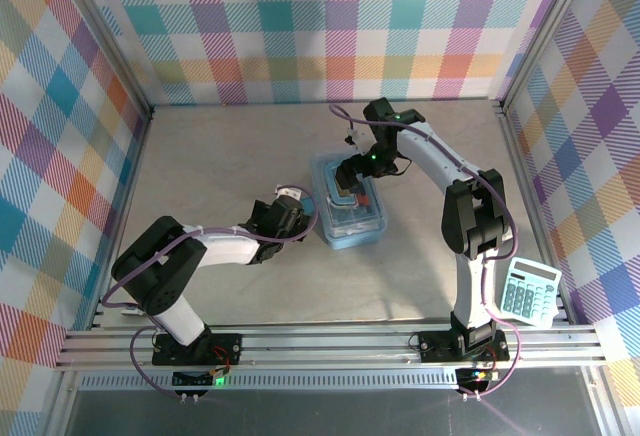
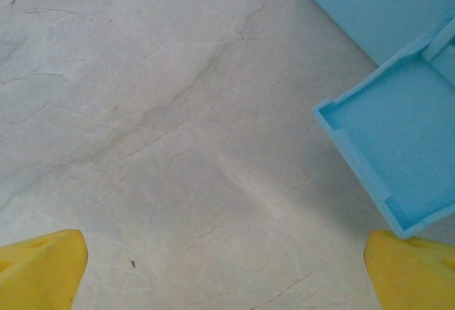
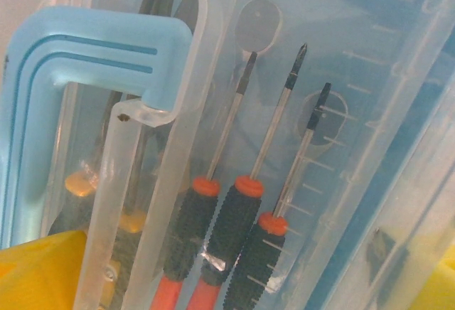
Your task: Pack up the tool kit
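Note:
The light blue tool kit case [image 1: 352, 214] lies mid-table with its clear lid down. My right gripper [image 1: 349, 182] hovers over its far end, open. Up close, its yellow fingertips [image 3: 43, 271] sit wide apart above the clear lid [image 3: 370, 61], with the blue handle [image 3: 85, 47] to the left. Three screwdrivers [image 3: 238, 217] with black grips and orange collars lie under the lid. My left gripper [image 1: 292, 214] is low beside the case's left side, open and empty. A blue latch flap [image 2: 398, 146] of the case juts out to its right above the bare table.
A pale green calculator [image 1: 529, 291] lies near the right arm's base. Plaid walls enclose the grey tabletop [image 1: 220, 156] on three sides. A metal rail [image 1: 330, 341] runs along the near edge.

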`<state>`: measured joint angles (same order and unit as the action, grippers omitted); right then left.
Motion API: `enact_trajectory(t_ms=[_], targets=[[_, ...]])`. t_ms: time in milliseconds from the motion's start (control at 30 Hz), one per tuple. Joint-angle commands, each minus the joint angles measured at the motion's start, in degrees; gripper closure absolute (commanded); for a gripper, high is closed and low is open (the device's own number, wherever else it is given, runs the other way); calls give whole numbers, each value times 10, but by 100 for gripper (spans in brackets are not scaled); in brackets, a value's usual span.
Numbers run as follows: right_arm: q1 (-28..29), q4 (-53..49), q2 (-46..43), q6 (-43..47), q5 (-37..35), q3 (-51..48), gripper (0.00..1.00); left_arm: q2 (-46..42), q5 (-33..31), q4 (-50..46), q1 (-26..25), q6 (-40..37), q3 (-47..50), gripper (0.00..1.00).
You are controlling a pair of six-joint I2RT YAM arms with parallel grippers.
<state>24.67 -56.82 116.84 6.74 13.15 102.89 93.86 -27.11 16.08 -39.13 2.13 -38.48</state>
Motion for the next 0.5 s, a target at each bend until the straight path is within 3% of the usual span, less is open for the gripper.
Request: enact_trajectory(t_ms=[0,467], targets=[[12,-47,11,25,43,-20,1,-24,16,75,6,5,4,0],[11,-45,10,25,48,-24,1,-46,51,105,6,4,10,0]])
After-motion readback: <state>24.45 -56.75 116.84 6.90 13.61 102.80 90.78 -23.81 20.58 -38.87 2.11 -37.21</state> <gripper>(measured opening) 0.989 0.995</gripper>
